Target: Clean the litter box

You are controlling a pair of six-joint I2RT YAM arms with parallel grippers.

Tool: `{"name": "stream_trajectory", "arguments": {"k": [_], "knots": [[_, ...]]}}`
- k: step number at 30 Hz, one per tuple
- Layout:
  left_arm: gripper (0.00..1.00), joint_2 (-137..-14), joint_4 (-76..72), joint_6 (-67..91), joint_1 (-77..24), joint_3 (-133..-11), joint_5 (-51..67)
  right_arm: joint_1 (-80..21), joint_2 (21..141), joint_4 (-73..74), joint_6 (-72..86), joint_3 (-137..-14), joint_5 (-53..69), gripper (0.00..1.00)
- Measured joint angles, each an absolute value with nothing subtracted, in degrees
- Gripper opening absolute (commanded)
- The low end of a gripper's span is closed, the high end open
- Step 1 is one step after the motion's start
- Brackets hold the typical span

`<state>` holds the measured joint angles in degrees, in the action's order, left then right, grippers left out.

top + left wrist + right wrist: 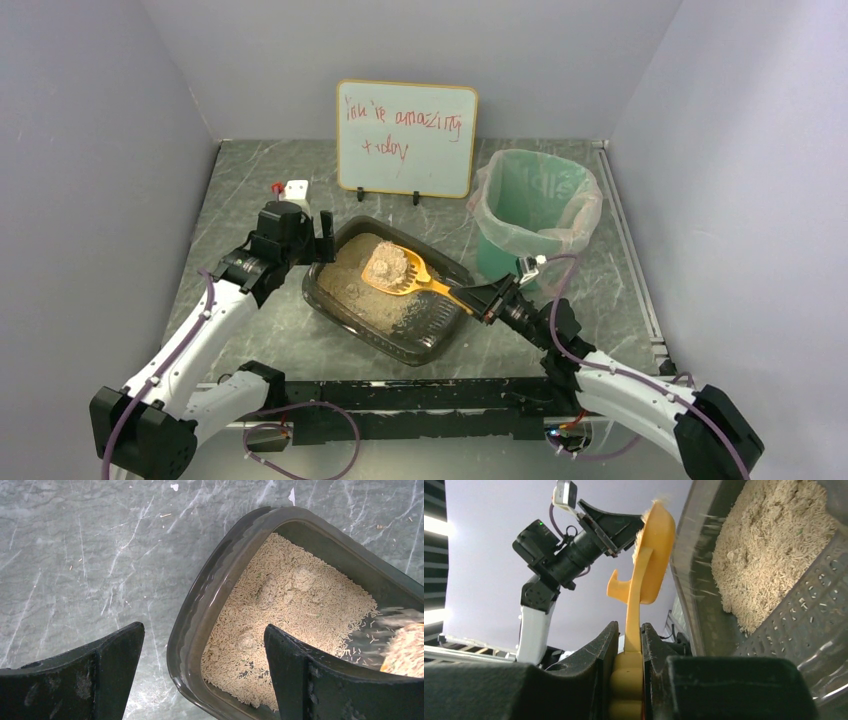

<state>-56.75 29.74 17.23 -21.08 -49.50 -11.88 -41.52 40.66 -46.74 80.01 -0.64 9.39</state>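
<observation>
Litter box (428, 330) cleaning is partway along, I judge: my right gripper (629, 632) is pinching the handle of the orange scoop (420, 284), which is carrying a litter clump (387, 265) above the box, mid-tabletop (260, 180). My left gripper (202, 632) is hanging spread clear of the box's corner rim, not clamping it. Tipping this load into the green bin (535, 215) is remaining, and probably more sifting.

You have soft, even overhead light in the top view, with only faint shadows around the litter box (440, 325) on the surface (250, 180). The left wrist view shows glare on its rim and blur at the right edge. Overexposed light strips (431, 525) flare at the left of the right wrist view.
</observation>
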Motion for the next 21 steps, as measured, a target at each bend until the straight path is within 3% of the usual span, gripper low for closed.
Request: {"name": "stream_trajectory", "arguments": {"k": [21], "knots": [[0.95, -55.92, 29.69, 17.21, -21.08, -49.5, -11.6, -40.36, 38.37, -44.99, 79.5, -0.62, 11.03, 0.0]]}}
